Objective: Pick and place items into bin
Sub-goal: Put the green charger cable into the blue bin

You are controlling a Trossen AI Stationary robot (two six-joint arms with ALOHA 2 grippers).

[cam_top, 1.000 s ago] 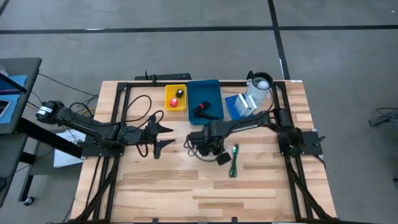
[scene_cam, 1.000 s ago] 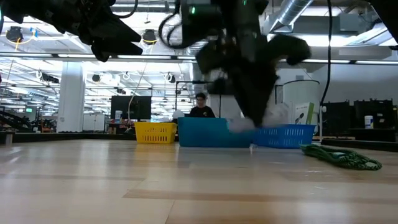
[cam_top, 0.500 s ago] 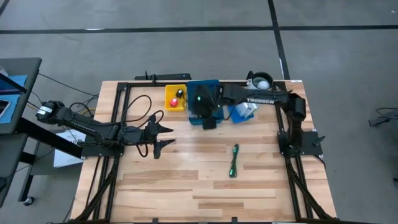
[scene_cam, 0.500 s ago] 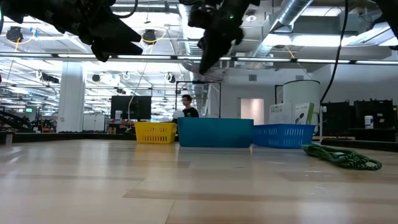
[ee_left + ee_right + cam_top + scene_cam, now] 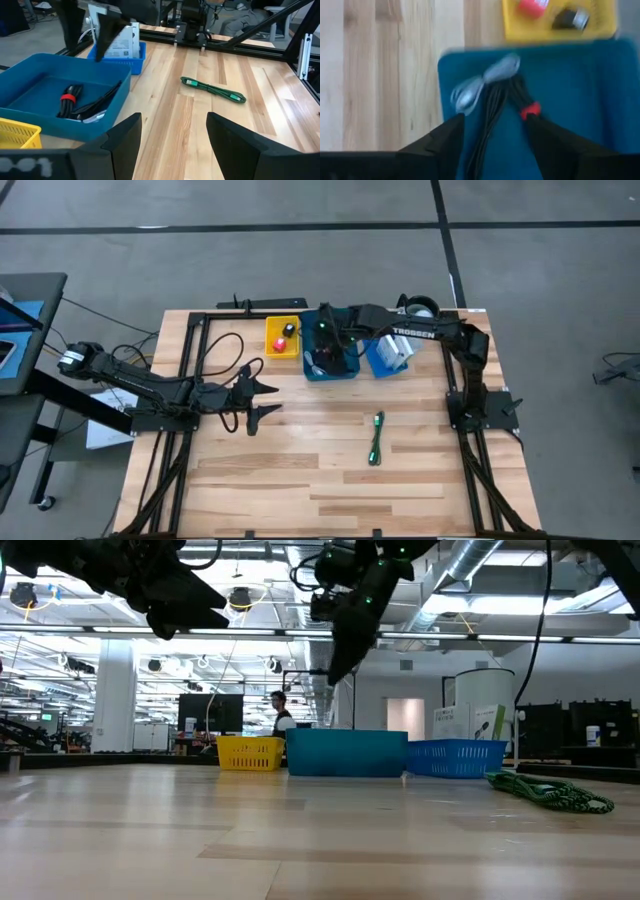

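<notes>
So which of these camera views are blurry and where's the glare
Right wrist view: motion-blurred throughout, the teal bin and black cable bundle smeared. Left wrist view: table and green cable sharp, its own dark fingers soft up close. Low view: bright ceiling lights leave both arms in silhouette. High view: evenly lit, no glare.

An industrial lab or workshop hall: exposed ceiling ducts (image 5: 480, 565), strip lights, grey concrete floor (image 5: 300, 250), monitors, and a person (image 5: 281, 712) working beyond the wooden tabletop (image 5: 300, 480).
</notes>
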